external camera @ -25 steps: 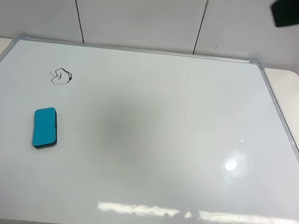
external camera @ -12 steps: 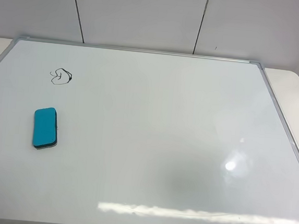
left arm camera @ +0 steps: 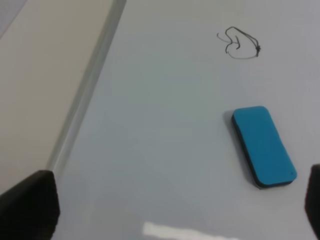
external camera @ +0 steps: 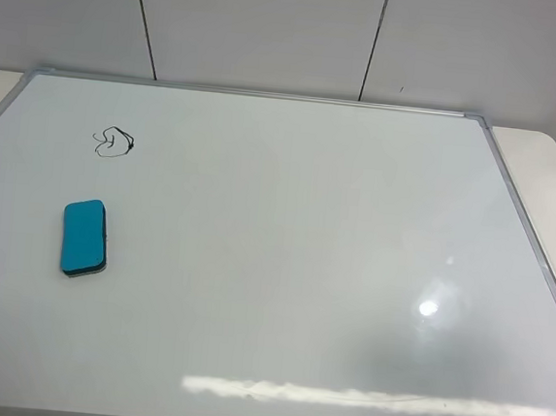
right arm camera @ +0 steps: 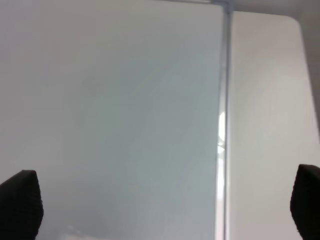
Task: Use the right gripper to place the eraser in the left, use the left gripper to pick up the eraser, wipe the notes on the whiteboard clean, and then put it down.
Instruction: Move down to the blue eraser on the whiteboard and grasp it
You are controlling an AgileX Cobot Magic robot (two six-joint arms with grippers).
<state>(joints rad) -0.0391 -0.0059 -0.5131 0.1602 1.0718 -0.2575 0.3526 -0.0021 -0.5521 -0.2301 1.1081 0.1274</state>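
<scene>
Left fingers (left arm camera: pixel 27 207) are spread wide, with only the dark tips in the left wrist view and nothing between them. They are above the whiteboard (external camera: pixel 306 220), near its left frame edge. Right fingers (right arm camera: pixel 20 205) are also spread apart and empty, over bare board beside the right frame strip (right arm camera: pixel 223 100). Neither arm shows in the high view.

Glare streak runs along the near edge of the board. The eraser (external camera: pixel 85 238) has a teal top and a dark base. It lies flat on the left part of the board, long side running near-to-far, and nothing touches it. Beyond it, well apart, is a small black marker scribble (external camera: pixel 113 142), intact. Cream table (external camera: pixel 553 183) shows past the board's sides. Grey panelled wall (external camera: pixel 274 32) is behind.
</scene>
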